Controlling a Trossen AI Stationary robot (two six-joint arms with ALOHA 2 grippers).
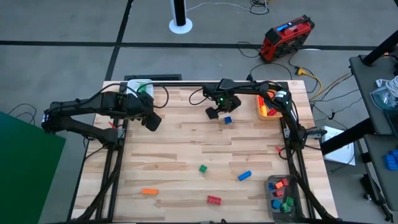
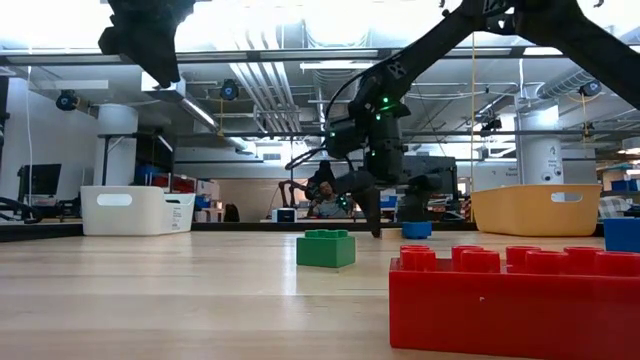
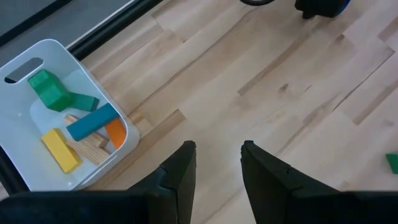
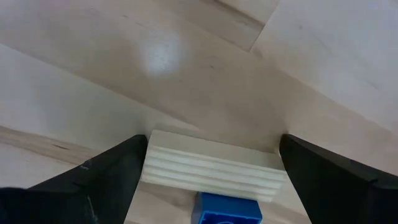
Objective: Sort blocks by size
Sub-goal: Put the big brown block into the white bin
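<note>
My right gripper (image 1: 217, 112) is down at the table's far middle. It is open wide, with its fingers at either end of a beige block (image 4: 211, 167). A small blue block (image 4: 227, 210) lies against that block's side and rests on the table (image 2: 416, 229). My left gripper (image 3: 217, 163) hangs open and empty, high above the table's far left (image 1: 152, 121). Loose blocks lie on the near half: green (image 1: 203, 168), blue (image 1: 244, 176), orange (image 1: 148, 191) and red (image 1: 214, 200). My right gripper has its two fingers (image 4: 118, 171) at the short ends of the beige block (image 4: 155, 163), coming from above. The block fills the gap from finger to finger. Whether the fingers touch it, I cannot tell.
A white bin (image 3: 81, 62) at the far left holds green, blue, yellow and orange blocks. An orange-yellow bin (image 1: 262, 107) stands at the far right. A grey bin (image 1: 272, 193) with several blocks sits at the near right corner. A small red part of the arm's mount is by the right edge.
</note>
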